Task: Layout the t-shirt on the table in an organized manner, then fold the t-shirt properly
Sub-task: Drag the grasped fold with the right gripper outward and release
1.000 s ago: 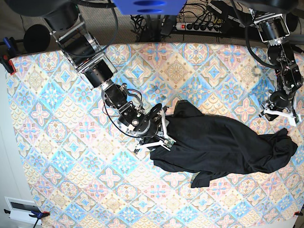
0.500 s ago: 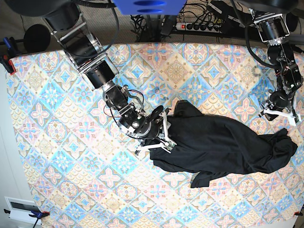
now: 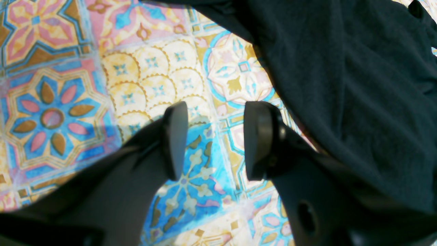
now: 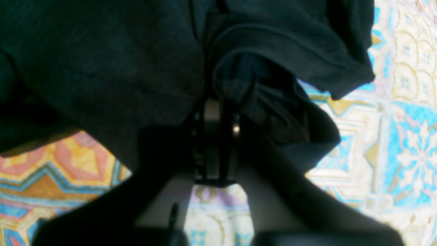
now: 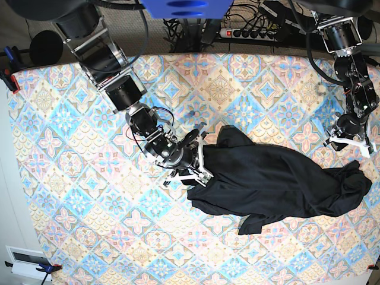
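Observation:
The black t-shirt (image 5: 273, 181) lies crumpled across the right half of the patterned table (image 5: 71, 178). My right gripper (image 5: 199, 163) is at the garment's left edge. In the right wrist view its jaws stand pressed together on a bunched fold of the t-shirt (image 4: 102, 61), with the right gripper (image 4: 218, 112) buried in fabric. My left gripper (image 5: 349, 144) hovers just beyond the t-shirt's far right end. In the left wrist view the left gripper (image 3: 216, 114) is open over bare table (image 3: 143, 75), the t-shirt (image 3: 358, 85) lying beside its right finger.
A power strip (image 5: 249, 32) and cables lie behind the table's far edge. A red clamp (image 5: 10, 80) grips the left edge, and a white box (image 5: 27, 261) sits at the lower left corner. Patterned table (image 4: 403, 143) shows right of the pinched fold.
My right gripper has closed on the t-shirt's left edge and moved slightly down. The left arm has stayed still and open.

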